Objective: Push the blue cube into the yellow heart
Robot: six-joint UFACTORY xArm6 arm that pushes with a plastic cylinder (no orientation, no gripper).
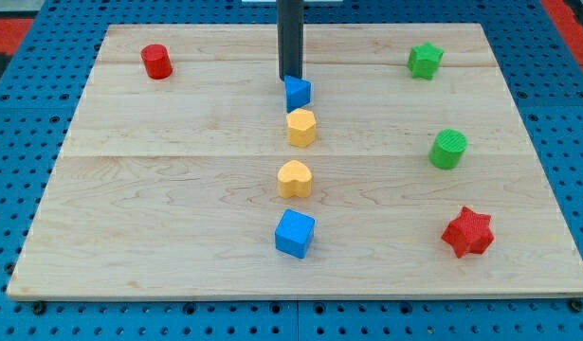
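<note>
A blue cube (295,233) lies near the board's bottom centre. The yellow heart (295,178) lies just above it in the view, a small gap between them. My tip (290,76) is at the view's top centre, touching the top edge of a smaller blue block (298,93). A yellow hexagonal block (301,127) lies just below that small blue block. The four blocks form a column down the middle of the board. My tip is far above the blue cube and the yellow heart.
A red cylinder (157,62) is at the top left. A green star (425,60) is at the top right, a green cylinder (448,150) at the right, a red star (468,232) at the bottom right. The wooden board (177,189) lies on a blue pegboard.
</note>
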